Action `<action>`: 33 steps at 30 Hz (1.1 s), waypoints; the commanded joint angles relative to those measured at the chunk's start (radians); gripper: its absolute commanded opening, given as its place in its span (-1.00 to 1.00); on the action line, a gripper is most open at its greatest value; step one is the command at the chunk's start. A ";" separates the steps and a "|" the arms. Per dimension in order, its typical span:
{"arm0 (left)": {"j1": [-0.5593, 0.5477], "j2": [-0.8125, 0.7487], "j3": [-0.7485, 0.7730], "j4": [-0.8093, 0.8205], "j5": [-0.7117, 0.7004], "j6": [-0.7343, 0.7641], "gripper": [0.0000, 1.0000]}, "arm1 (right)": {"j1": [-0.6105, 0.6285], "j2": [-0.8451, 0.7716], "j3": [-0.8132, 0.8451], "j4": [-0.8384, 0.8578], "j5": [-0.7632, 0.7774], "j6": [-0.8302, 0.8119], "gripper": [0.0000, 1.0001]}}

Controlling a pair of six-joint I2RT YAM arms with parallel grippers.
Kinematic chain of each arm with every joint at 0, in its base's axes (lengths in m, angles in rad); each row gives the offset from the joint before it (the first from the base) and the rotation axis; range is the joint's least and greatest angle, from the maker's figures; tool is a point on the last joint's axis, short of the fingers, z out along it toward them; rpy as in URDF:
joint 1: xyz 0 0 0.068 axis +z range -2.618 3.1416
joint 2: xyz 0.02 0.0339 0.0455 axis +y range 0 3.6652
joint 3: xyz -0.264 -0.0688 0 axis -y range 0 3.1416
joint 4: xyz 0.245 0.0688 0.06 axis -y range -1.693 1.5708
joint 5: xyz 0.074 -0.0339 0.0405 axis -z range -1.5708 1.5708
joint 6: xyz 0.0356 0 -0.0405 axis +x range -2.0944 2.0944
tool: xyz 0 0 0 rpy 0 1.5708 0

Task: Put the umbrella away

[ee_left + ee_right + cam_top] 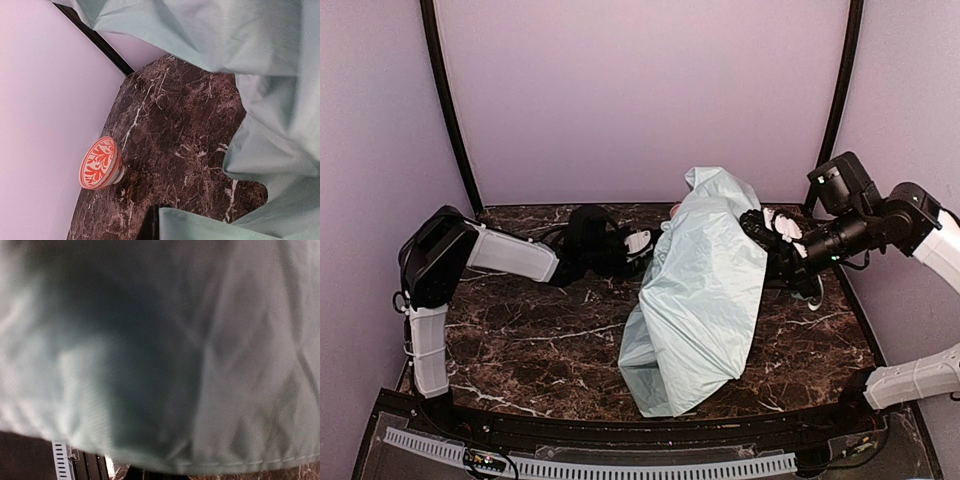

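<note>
The umbrella [700, 290] is a loose, tent-like heap of pale mint-green fabric in the middle of the marble table, running from the back down to the front edge. My left gripper [642, 242] meets its left edge, shut, with a fold of fabric [210, 225] lying right at a dark fingertip [150, 227]. My right gripper [758, 228] presses into the upper right side of the heap, shut. The fabric [160, 350] fills the right wrist view and hides those fingers. Shaft and handle are hidden.
A red-and-white patterned bowl [100, 163] sits upright by the back wall, behind the umbrella. The dark marble table [540, 340] is bounded by purple walls at the left, back and right. A small teal thing [813, 292] lies under the right arm.
</note>
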 commanded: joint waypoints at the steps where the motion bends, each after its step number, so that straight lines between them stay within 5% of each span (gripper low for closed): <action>1: 0.004 0.011 0.010 0.013 -0.035 -0.027 -1.00 | 0.011 -0.054 0.009 0.112 0.137 0.027 -0.98; 13: -0.023 0.167 0.096 0.024 -0.107 -0.087 -0.96 | 0.037 0.238 0.036 0.172 -0.038 0.007 -0.93; 15: -0.033 0.166 0.097 0.012 -0.130 -0.080 -0.77 | 0.039 0.282 0.008 0.224 -0.043 0.002 -0.92; 20: -0.038 0.138 0.084 -0.042 -0.269 -0.104 0.15 | 0.039 0.388 -0.072 0.312 -0.014 -0.002 -0.89; 28: -0.072 0.016 -0.080 -0.035 -0.555 -0.063 0.79 | 0.037 0.519 -0.125 0.312 -0.002 0.006 -0.82; 33: -0.080 -0.058 -0.095 -0.098 -0.502 -0.072 0.97 | 0.023 0.542 -0.177 0.330 0.000 0.042 -0.76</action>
